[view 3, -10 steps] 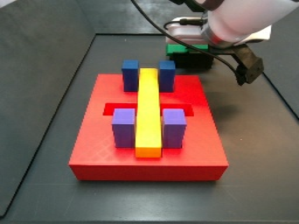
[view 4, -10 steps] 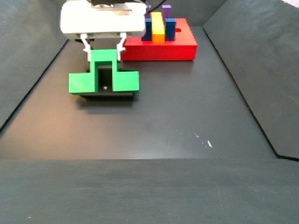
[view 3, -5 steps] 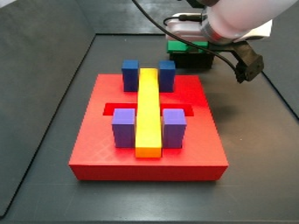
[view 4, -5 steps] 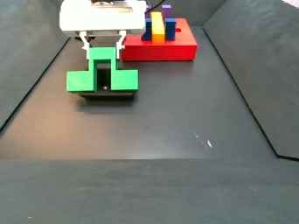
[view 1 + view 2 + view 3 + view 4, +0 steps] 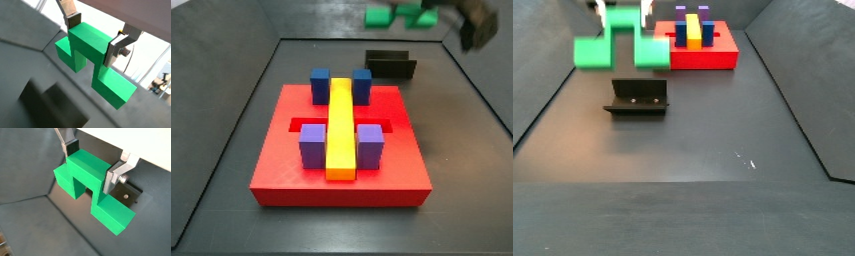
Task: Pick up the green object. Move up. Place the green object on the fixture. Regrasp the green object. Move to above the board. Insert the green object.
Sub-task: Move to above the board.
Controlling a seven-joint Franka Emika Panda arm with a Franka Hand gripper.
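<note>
The green object [image 5: 90, 60] sits between the 2 fingers of the gripper [image 5: 97, 32], which clamp its raised middle bar from opposite sides. In both wrist views the silver finger plates [image 5: 119, 170] press flat against the green faces, so the jaws are closed onto the piece with only the bar's width between them. The piece's 2 legs spread out beyond the fingers, with the notch between them.

In both side views the green object [image 5: 620, 48] hangs in the air above the fixture [image 5: 637, 97], clear of it and not touching. The fixture [image 5: 392, 65] stands bare on the dark floor just beyond the far end of the board [image 5: 338, 160].

The wrist views show the grip itself more clearly than the side views do: there the gripper [image 5: 623, 8] is cut off at the frame's edge and blurred. The side views alone show the board [image 5: 711, 55], with its blue blocks [image 5: 341, 85], purple blocks [image 5: 342, 145] and yellow bar [image 5: 341, 128], lying beside the fixture and well below the green object [image 5: 398, 15].
</note>
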